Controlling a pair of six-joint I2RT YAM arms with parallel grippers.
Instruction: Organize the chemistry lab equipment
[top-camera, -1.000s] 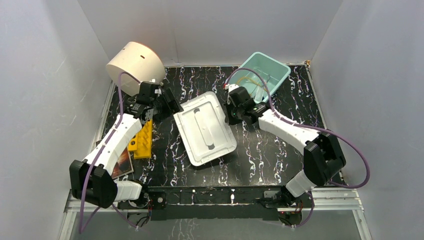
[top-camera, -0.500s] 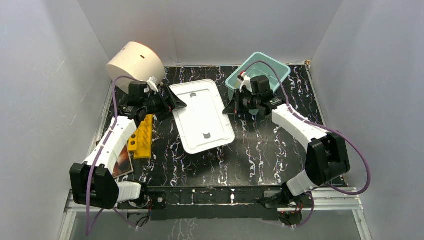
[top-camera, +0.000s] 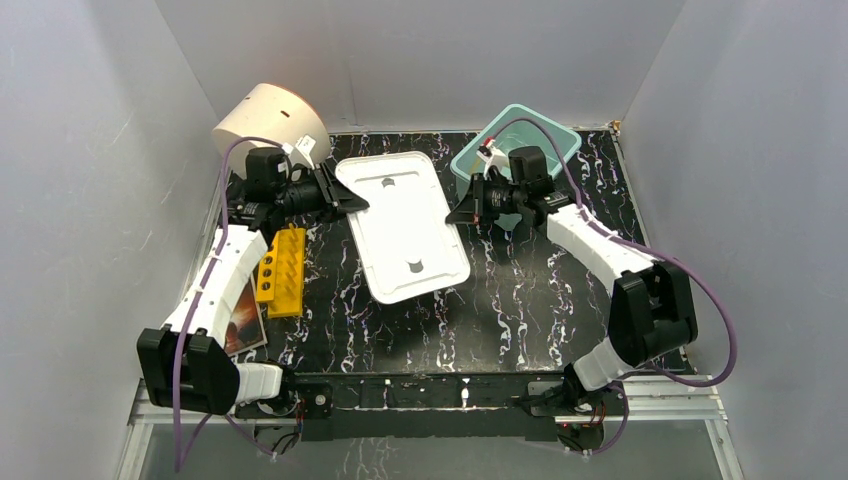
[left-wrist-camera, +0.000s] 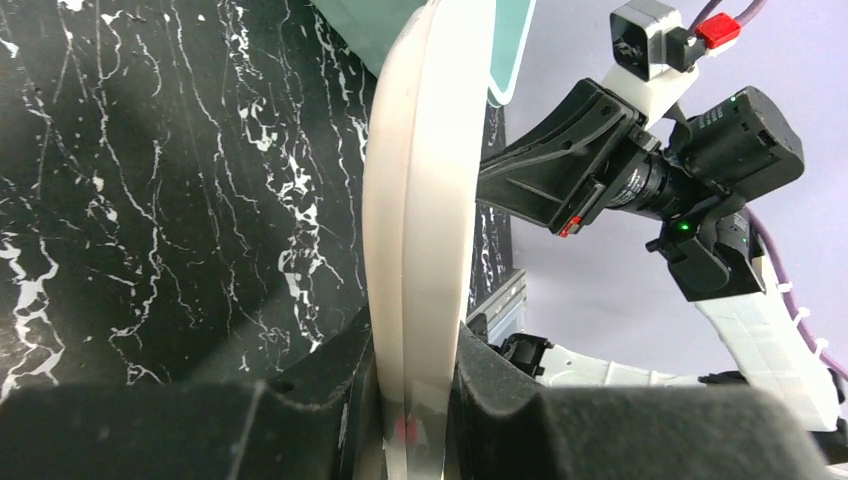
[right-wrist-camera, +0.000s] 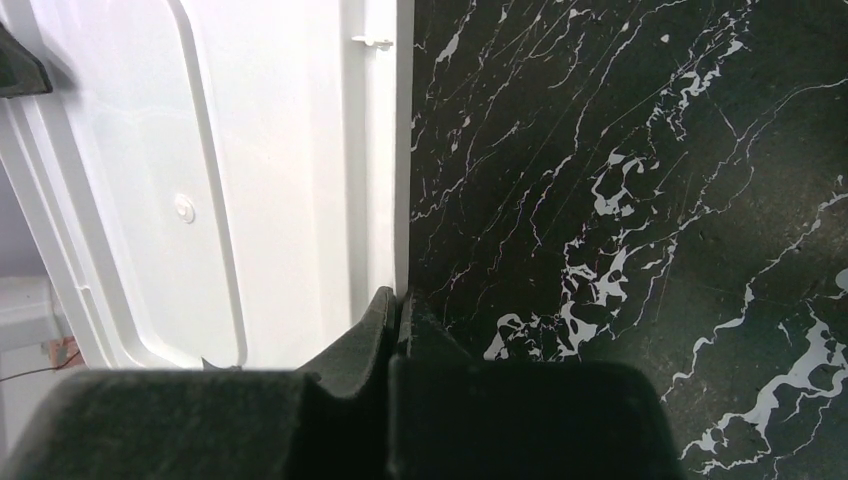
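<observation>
A white lid (top-camera: 400, 230) is held between both arms over the middle of the table. My left gripper (top-camera: 345, 200) is shut on its left edge; the left wrist view shows the lid's rim (left-wrist-camera: 420, 200) edge-on, clamped between the jaws of the left gripper (left-wrist-camera: 415, 400). My right gripper (top-camera: 455, 215) is shut on the thin right rim, where the lid (right-wrist-camera: 280, 150) meets the tips of the right gripper (right-wrist-camera: 398, 300). The teal bin (top-camera: 555, 140) stands at the back right, behind the right arm. The chemistry lab equipment is hidden.
A cream cylinder (top-camera: 270, 125) lies tipped in the back left corner. A yellow rack with holes (top-camera: 282, 270) and a dark book (top-camera: 245, 325) lie along the left side. Grey walls close in the table on three sides.
The lid has been carried toward the back of the table by the right gripper. The left arm has swung back with it, and its jaws have closed on the lid's left edge.
</observation>
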